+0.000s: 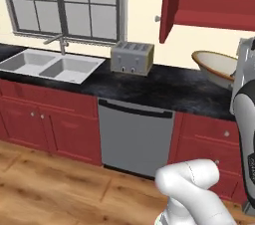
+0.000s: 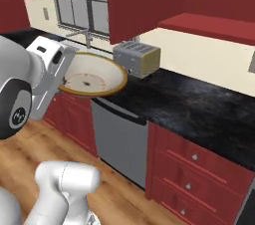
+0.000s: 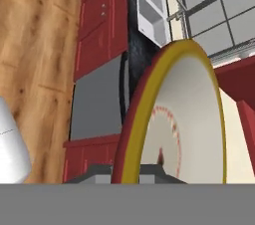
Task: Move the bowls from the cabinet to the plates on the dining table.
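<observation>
Carrying stage: the arm holds one bowl out in the air, clear of the cabinet, so I judge the first transfer to be under way, with the drive to the dining table not yet made.
Counter point(image 1: 164, 87): one long black marbled run over red base cabinets, with a dishwasher front below it; this is the toaster counter, not the table.
Cabinet point(image 1: 209, 0): one dark red wall unit up at the right of the left base view, its door point(image 1: 168, 7) swung open, a small silver knob on the door's edge.
Sink point(image 1: 47, 64): one double basin under the window.
Toaster point(image 2: 137, 58): one, silver, standing on the counter near the wall.
Bowl point(image 2: 92, 75): one cream-white bowl with a tan rim, held above the counter's front edge, roughly upright and slightly tilted; in the hand view its rim rises right in front of the camera.
Gripper point(image 2: 63, 80): jaws drawn narrow and clamped on the near rim of the bowl.
Bowls counted: one in sight; the dark wooden one cannot be seen from here.
Plates counted: none in sight.
Next move, as I judge it: turn the base toward the table, keep the bowl level, and find a plate to set it on.
Risk: a rim grip may let the bowl swing or slip during the turn.
</observation>
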Motion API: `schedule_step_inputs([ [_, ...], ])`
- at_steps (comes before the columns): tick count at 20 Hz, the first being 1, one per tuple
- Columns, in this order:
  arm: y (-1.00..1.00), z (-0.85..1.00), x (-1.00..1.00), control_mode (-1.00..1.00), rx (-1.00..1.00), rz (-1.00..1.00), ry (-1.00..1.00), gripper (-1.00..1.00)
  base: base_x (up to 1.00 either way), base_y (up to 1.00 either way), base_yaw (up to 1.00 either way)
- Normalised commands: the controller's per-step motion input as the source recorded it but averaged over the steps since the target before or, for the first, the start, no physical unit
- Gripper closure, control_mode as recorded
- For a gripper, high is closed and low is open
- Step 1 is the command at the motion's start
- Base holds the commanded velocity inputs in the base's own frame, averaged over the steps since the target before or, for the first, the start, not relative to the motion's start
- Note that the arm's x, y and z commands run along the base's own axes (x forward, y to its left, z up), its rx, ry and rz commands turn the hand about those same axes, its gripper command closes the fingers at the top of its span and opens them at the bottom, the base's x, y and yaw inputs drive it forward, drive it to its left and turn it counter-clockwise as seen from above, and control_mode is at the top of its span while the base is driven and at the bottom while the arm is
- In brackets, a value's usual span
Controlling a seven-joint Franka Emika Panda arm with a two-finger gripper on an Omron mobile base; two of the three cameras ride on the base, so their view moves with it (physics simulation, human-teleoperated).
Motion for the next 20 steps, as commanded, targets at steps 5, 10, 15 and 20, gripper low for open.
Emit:
schedule_step_inputs([
  [5,0.0,0.0,0.0,1.0,0.0,0.0,0.0,1.0,-0.09,0.39,0.43],
  [10,0.0,0.0,0.0,1.0,0.0,0.0,0.0,1.0,0.04,0.26,0.42],
  [15,0.0,0.0,0.0,1.0,0.0,0.0,0.0,1.0,0.14,0.23,0.4],
  [20,0.0,0.0,0.0,1.0,0.0,0.0,0.0,1.0,0.19,0.22,0.39],
])
